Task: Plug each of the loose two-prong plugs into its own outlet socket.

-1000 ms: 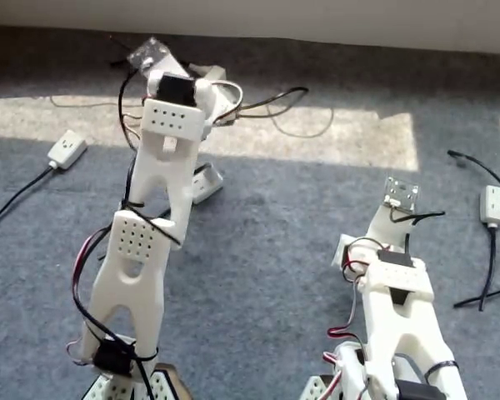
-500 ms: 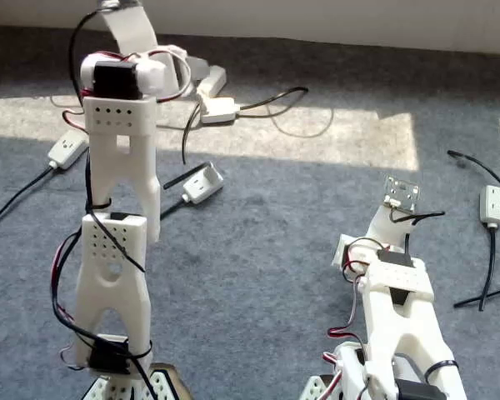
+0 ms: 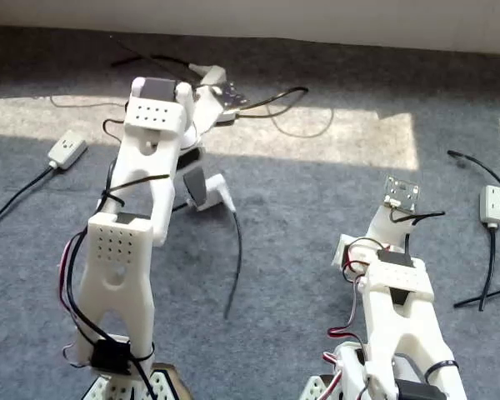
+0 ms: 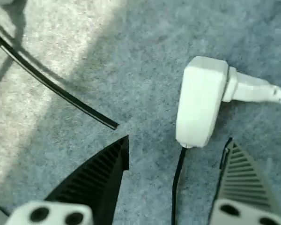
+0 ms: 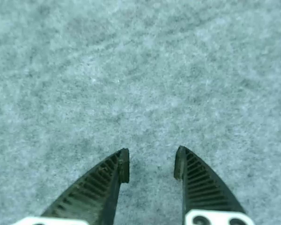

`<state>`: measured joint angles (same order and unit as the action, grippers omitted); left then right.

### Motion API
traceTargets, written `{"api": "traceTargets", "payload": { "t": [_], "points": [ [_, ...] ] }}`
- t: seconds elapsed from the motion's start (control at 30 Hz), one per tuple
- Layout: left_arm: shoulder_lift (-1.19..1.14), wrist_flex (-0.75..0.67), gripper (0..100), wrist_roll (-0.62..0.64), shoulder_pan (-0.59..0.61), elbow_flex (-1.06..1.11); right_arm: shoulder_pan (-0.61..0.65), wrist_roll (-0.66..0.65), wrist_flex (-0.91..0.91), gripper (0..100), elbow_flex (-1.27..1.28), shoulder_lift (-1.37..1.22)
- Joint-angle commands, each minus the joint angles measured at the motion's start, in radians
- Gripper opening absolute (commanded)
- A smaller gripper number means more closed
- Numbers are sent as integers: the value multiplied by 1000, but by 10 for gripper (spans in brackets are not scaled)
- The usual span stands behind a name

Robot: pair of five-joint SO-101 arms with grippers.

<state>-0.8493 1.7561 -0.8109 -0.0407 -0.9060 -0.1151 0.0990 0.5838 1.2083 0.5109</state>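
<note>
Moved since half a second ago: left arm, then raised with its wrist up toward the far wall, now bent down over the white block (image 3: 221,193); black cord (image 3: 233,267) now laid out in a long line toward the arm bases, where none lay before; right arm unchanged. Item one, left gripper (image 4: 178,140): jaws spread wide, holding nothing, just above the grey carpet (image 3: 317,208), the block just beyond the fingertips and the black cord running back between the jaws. Item two, white block: flat on the carpet, thick white lead off one end, black cord at the other; plug or socket, cannot tell. Item three, second black cord (image 4: 51,84): loose end on the carpet near one finger, apart from the block. Item four, left socket (image 3: 67,148) and right socket (image 3: 493,202): each on the carpet, well apart from the block, nothing plugged in as far as can be seen. Item five, right gripper (image 5: 152,151): jaws parted a little, empty, over bare carpet. Handling note, as judgement: step in hand looks like picking up the block; advance until both fingers flank its long sides, keep the black cord out of the pinch, close squarely so the body does not twist, lift only once firm
</note>
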Motion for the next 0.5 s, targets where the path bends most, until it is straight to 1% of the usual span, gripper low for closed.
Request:
{"api": "traceTargets", "payload": {
  "t": [0.0,0.17,0.47],
  "points": [
    [81,11,316,-57,-48,47,10,6,-16,170,2,4],
    [67,11,316,-55,-74,48,10,6,-16,170,1,4],
    [-108,9,315,-55,-114,38,10,6,-16,170,2,4]
  ]
}}
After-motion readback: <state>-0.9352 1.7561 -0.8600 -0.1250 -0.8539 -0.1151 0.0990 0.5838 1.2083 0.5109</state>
